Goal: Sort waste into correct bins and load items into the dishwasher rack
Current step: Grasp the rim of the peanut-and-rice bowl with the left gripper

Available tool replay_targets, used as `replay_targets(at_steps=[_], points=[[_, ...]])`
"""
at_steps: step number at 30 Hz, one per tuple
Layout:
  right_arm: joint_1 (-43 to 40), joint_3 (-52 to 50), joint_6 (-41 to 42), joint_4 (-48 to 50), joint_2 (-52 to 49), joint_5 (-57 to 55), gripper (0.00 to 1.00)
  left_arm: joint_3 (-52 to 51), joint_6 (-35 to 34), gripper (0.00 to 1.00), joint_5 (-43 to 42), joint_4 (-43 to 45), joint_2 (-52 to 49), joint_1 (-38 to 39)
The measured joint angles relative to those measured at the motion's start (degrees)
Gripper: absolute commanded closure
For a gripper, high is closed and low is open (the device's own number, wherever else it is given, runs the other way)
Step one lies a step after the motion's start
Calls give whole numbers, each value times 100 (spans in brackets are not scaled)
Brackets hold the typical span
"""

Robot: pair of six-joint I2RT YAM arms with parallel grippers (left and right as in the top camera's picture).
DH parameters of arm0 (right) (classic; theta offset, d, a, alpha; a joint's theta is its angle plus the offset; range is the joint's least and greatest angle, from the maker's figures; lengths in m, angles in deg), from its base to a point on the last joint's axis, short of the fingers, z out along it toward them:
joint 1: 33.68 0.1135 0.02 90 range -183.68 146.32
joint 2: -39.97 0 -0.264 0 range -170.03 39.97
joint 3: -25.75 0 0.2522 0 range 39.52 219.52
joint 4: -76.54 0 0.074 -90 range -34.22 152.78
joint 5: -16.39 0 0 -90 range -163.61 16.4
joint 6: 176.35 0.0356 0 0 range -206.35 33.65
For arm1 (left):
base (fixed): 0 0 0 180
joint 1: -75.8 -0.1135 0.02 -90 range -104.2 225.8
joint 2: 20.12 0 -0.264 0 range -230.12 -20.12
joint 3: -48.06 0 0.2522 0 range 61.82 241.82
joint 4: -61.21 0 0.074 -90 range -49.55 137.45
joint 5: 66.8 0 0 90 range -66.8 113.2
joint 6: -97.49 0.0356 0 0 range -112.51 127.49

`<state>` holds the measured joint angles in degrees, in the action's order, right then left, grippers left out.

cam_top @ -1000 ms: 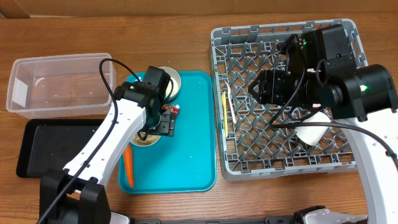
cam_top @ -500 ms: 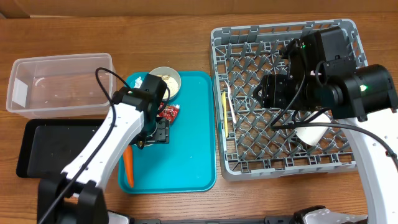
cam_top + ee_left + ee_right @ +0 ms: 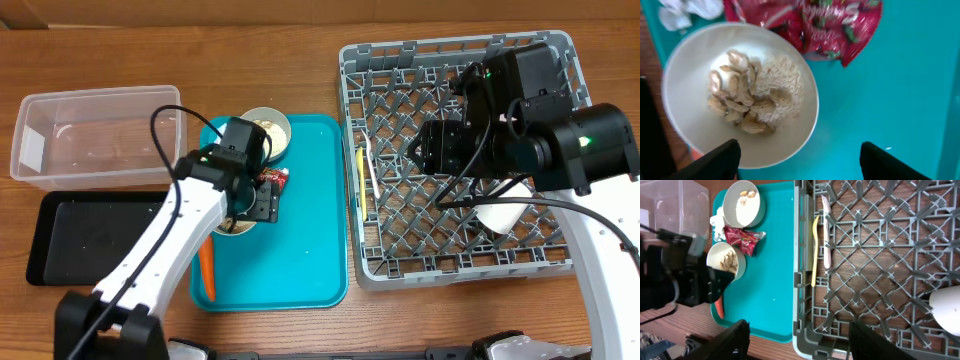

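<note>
1. Finds the left claw (image 3: 800, 167) spread wide, pinching nothing, hanging low over the teal plastic serving tray (image 3: 890, 90).
2. Places the small cream-white round bowl (image 3: 685, 115) right beneath, sitting more toward the left finger than the right. Being round, it offers no long axis, so any stretch of rim should serve for a grip.
3. Shows beige nut-like food scraps (image 3: 740, 100) heaped inside on a pale crumbly layer. Looks loose and likely to spill if tilted early.
4. Sets the red-and-silver foil wrapper (image 3: 810, 25) just past the bowl's far rim, with the crumpled white napkin (image 3: 690, 10) off at the corner.
5. Puts the clear plastic rectangular tub (image 3: 95, 140) and the shallow black rectangular tray (image 3: 90, 240) on the desk beyond the teal tray's left edge, on this arm's side.
6. Leaves the right claw (image 3: 800, 342) spread and empty above the large grey plastic dishwasher rack (image 3: 798, 230), well apart from the bowl. Makes the left arm plainly the nearer one.
</note>
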<state>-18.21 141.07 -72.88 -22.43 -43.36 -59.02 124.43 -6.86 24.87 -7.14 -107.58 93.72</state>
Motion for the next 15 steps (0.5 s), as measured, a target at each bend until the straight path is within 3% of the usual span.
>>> replay_targets(at_steps=[13,15], points=[[2,0,0,-90,0,-4,33,-264,411,59,-195,837,-927,33],[2,0,0,-92,0,-4,33,-264,411,73,-186,859,-1056,50]])
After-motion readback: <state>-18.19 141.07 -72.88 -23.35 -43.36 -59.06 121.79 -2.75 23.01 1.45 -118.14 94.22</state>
